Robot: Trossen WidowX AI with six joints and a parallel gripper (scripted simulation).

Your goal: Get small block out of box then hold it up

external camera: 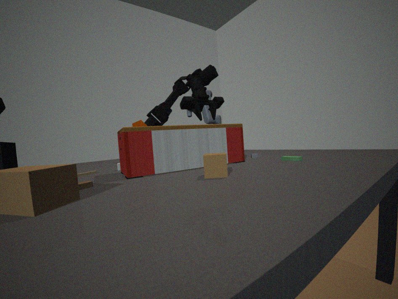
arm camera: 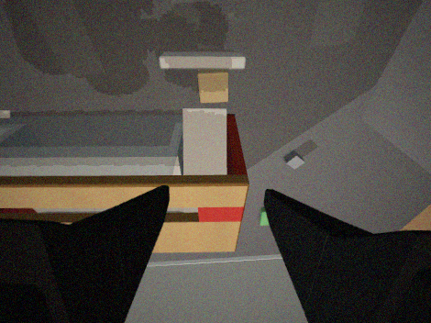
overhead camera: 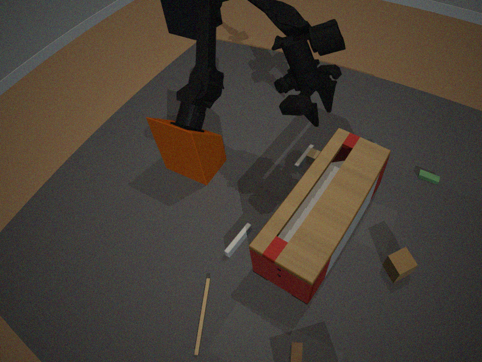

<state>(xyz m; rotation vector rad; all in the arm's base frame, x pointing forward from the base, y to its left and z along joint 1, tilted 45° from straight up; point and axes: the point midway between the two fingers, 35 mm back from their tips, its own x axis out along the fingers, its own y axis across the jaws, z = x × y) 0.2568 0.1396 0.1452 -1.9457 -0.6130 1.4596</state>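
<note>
Small tan block (overhead camera: 313, 153) on desk (overhead camera: 97, 241), just off box (overhead camera: 323, 210) front at far end, white bar (overhead camera: 303, 155) just beside it. Tool (overhead camera: 320, 112) open, empty, above that end. Green piece (overhead camera: 429, 176), tan cube (overhead camera: 399, 264), thin stick (overhead camera: 202, 315) lie apart.

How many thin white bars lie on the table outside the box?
2: one white bar beside the box's long side near its front end, another white bar near the far end. Others may be hidden.
</note>
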